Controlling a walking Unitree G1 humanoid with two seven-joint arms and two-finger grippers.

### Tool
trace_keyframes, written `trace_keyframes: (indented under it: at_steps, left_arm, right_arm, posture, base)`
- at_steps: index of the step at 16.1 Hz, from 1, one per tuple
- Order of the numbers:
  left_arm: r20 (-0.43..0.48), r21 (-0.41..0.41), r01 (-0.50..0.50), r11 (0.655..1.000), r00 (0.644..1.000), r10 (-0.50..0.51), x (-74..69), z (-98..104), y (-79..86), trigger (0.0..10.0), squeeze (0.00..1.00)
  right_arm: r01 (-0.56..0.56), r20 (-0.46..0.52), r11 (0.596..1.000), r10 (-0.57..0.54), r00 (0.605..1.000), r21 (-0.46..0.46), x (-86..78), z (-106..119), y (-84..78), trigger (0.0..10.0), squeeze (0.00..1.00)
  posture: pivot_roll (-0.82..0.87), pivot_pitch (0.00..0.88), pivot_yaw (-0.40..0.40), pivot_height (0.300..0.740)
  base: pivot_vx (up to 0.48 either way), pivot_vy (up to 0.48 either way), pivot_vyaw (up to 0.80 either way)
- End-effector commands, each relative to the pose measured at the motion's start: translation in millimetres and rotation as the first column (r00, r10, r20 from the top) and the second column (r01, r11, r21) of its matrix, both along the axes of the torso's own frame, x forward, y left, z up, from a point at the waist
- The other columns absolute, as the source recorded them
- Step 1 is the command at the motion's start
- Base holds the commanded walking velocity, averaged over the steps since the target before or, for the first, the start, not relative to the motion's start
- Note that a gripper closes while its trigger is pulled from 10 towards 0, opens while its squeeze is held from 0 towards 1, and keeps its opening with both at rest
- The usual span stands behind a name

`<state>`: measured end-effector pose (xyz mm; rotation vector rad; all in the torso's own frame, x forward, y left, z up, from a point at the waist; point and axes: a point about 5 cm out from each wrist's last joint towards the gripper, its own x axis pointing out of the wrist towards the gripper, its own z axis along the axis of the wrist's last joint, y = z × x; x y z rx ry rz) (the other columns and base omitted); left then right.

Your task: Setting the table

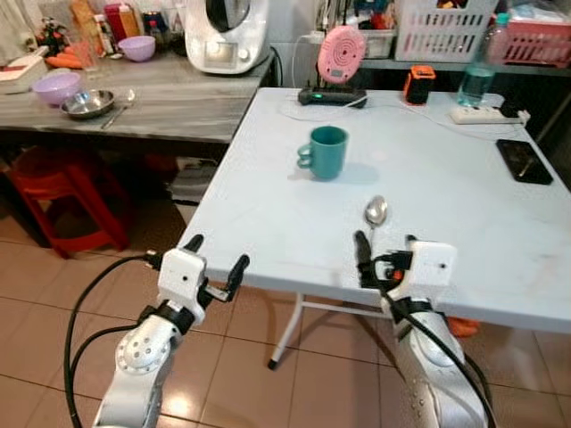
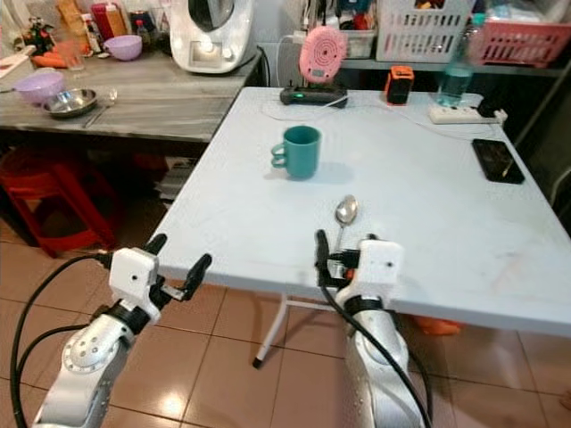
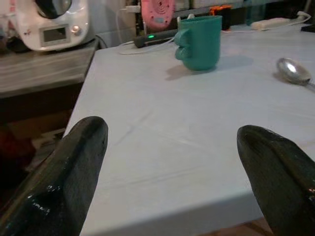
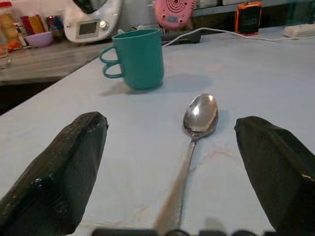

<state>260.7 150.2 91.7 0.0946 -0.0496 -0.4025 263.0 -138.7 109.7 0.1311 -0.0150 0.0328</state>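
A teal mug (image 1: 325, 152) stands upright near the middle of the white table (image 1: 268, 223). A metal spoon (image 1: 376, 212) lies nearer the front edge, bowl toward the mug, handle running back toward my right gripper (image 1: 385, 250). That gripper is open at the front edge, and the spoon lies on the table below and ahead of it without being gripped. My left gripper (image 1: 216, 257) is open and holds nothing at the table's front left corner. In the left wrist view the mug (image 3: 202, 42) stands ahead and the spoon (image 3: 293, 71) lies off to one side.
By the table's right edge is a black phone, and at the far edge are a power strip (image 1: 486, 114), a pink device (image 1: 341, 55) and an orange gadget (image 1: 418, 85). A grey counter (image 1: 178, 107) on the left holds a purple bowl (image 1: 57, 87) and a metal dish (image 1: 87, 103). A red stool (image 1: 62, 192) stands below it.
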Motion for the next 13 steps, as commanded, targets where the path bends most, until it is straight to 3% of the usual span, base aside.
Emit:
trace_keyframes:
  at_steps: [1, 9, 13]
  left_arm:
    - [0.009, 0.006, 0.005, 1.0, 1.0, -0.005, 0.4, 3, 0.2, 10.0, 0.0]
    - [-0.009, -0.002, 0.008, 1.0, 1.0, -0.008, -2.4, 1, -1.4, 10.0, 0.0]
    - [-0.046, 0.004, 0.017, 1.0, 0.999, -0.017, -7.1, -4, -1.9, 10.0, 0.0]
  right_arm:
    - [0.017, 0.007, 1.0, -0.017, 1.0, 0.004, -1.2, 2, -3.3, 10.0, 0.0]
    - [0.045, -0.014, 0.999, -0.045, 0.999, -0.003, 0.5, -1, -1.0, 10.0, 0.0]
    - [0.116, -0.053, 0.992, -0.118, 0.992, -0.039, 5.7, -3, -12.0, 10.0, 0.0]
  posture:
    - [0.04, 0.0, 0.057, 0.74]
    - [0.04, 0.0, 0.05, 0.74]
    - [0.03, 0.0, 0.051, 0.74]
  base:
    - [0.296, 0.0, 0.0]
    - [0.032, 0.0, 0.0]
    - [0.0, 0.0, 0.0]
